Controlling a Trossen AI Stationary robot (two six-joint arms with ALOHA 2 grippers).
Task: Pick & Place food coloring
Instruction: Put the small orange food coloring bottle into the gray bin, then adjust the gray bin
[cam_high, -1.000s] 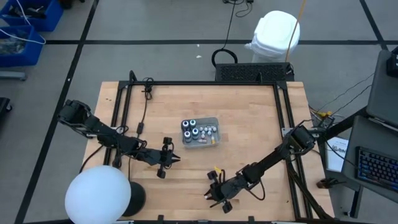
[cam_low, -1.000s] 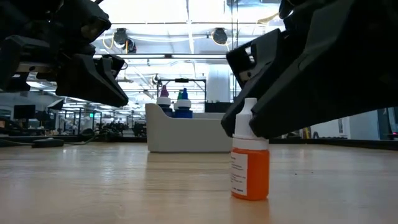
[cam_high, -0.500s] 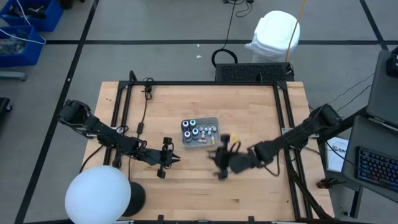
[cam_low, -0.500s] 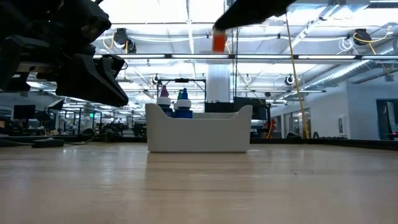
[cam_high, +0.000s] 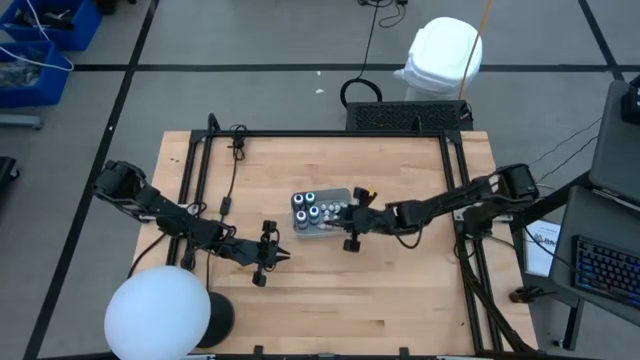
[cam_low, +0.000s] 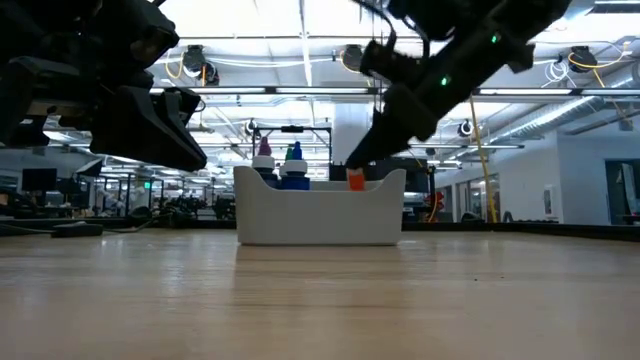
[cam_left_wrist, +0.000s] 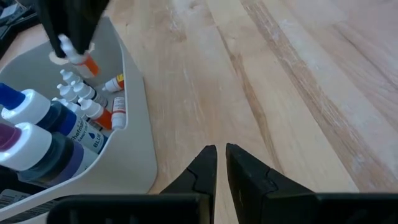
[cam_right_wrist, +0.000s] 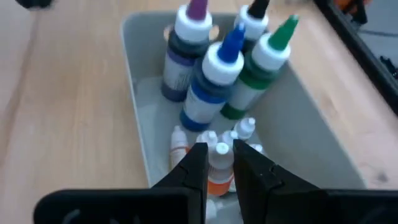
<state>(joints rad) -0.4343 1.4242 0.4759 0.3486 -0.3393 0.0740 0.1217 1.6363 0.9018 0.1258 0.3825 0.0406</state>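
Note:
A grey tray stands mid-table and holds tall bottles with purple, blue and green tips, plus several small dropper bottles. My right gripper hovers over the tray's right end, shut on a small orange food coloring bottle with a white cap. In the low view the bottle shows just behind the tray's rim. My left gripper waits left of the tray and nearer the table's near edge, fingers together, holding nothing. My right gripper pinches the orange bottle between its two fingers, on the white cap just above the orange body. The fingers slant down from the table's right side. The bottle hangs clear above the small bottles in the tray's right end.
A white globe lamp stands at the table's near left corner. Black frame rails run along the table's sides and a cable lies at the far left. Bare wood stretches toward the near edge.
My right gripper has lifted the orange bottle off the table near the near edge and carried it toward the far edge, to the tray. It rose high, then came down over the tray's right end, turning as it went. It has stayed shut on the bottle.

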